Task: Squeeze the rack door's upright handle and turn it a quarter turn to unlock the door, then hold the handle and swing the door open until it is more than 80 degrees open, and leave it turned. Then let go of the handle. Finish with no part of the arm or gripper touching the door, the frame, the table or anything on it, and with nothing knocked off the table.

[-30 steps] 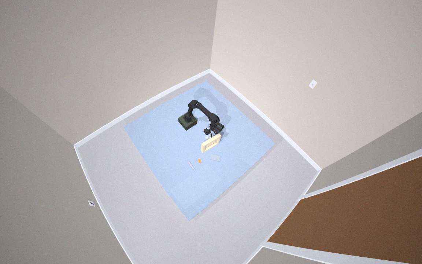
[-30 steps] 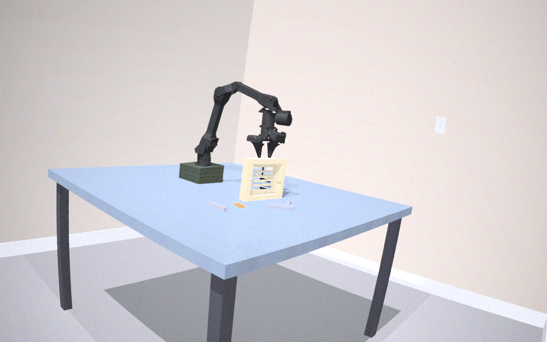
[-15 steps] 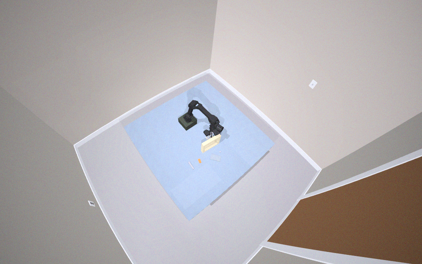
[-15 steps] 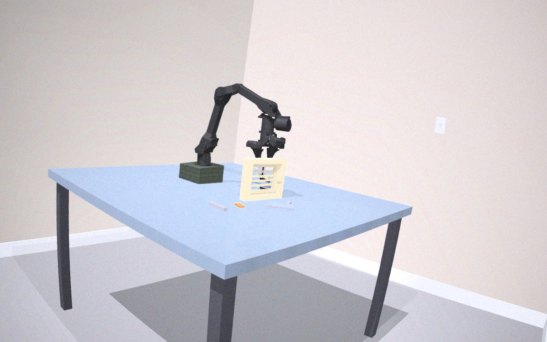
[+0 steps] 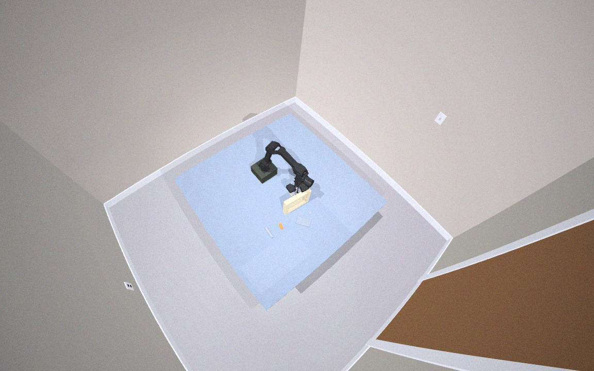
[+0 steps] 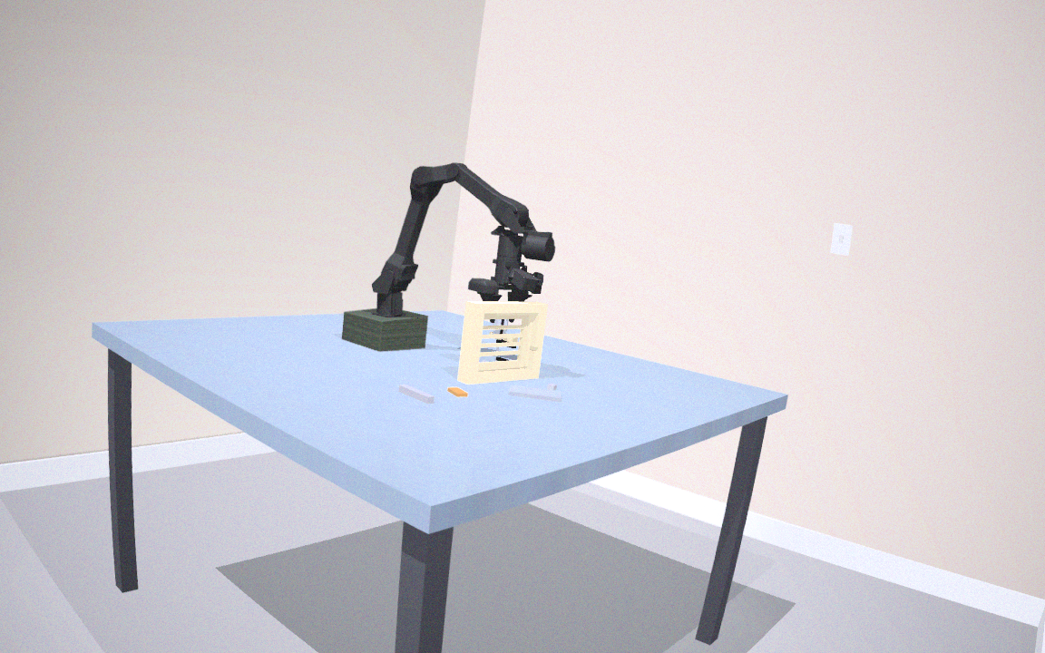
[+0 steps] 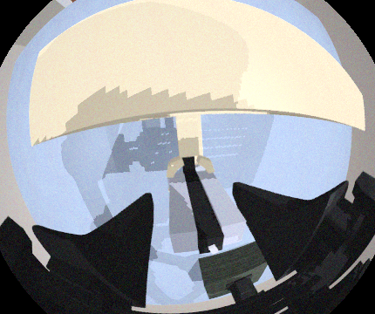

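The cream rack frame (image 5: 285, 207) (image 6: 469, 341) stands upright on the blue table (image 5: 225, 221) (image 6: 307, 405). Its slatted door looks shut in the frame. The upright handle (image 7: 205, 214) is black and stands out from a cream bracket (image 7: 189, 126) on the arm's side, with pale grey surfaces beside it. My gripper (image 6: 502, 319) (image 7: 194, 194) is open and points down, one finger on each side of the handle's upper part, with gaps visible in the wrist view. In the exterior view the fingertips show through the top of the frame's opening. The handle's lower end is partly hidden.
An orange block (image 5: 280, 225) (image 6: 457, 392), a pale bar (image 5: 269, 232) (image 6: 415, 394) and a pale flat piece (image 5: 303, 221) (image 6: 534, 394) lie on the frame's far side from the arm. The dark green arm base (image 5: 263, 172) (image 6: 384, 332) (image 7: 233, 266) stands behind the gripper.
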Available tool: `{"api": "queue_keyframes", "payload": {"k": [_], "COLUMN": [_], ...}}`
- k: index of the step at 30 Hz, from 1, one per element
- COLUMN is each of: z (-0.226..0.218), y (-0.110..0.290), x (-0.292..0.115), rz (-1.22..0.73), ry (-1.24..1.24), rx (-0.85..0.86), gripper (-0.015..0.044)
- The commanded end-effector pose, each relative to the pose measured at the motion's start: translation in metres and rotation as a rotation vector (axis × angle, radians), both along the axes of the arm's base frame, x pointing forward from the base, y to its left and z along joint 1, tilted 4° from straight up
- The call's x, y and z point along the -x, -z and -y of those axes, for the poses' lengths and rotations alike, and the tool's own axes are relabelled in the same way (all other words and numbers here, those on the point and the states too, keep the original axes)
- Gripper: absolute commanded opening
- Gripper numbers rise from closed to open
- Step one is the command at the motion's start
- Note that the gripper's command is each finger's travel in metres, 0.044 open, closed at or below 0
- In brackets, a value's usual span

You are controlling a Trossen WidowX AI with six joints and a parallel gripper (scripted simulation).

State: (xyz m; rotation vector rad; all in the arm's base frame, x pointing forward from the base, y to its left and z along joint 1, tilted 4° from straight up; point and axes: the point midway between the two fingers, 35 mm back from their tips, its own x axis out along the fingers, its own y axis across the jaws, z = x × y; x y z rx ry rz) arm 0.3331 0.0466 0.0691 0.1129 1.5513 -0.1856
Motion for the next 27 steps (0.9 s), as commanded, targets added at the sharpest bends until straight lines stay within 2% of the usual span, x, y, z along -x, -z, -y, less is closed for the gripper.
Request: {"api": "queue_keyframes", "payload": {"k": [1, 6, 19, 23, 27], "z": [0.0013, 0.0013, 0.0013, 0.0013, 0.0013], "y": [0.0046, 0.0046, 0.0046, 0.0046, 0.0046], "x": [0.0024, 0.0024, 0.0024, 0.0024, 0.0024], "rz": [-0.006, -0.006, -0.006, -0.007, -0.015], "ry": [-0.003, -0.003, -0.003, -0.011, -0.174], "rx": [0.006, 0.006, 0.006, 0.006, 0.007], "gripper": [0.0233, 0.0102, 0.0015, 0.0014, 0.0014]}}
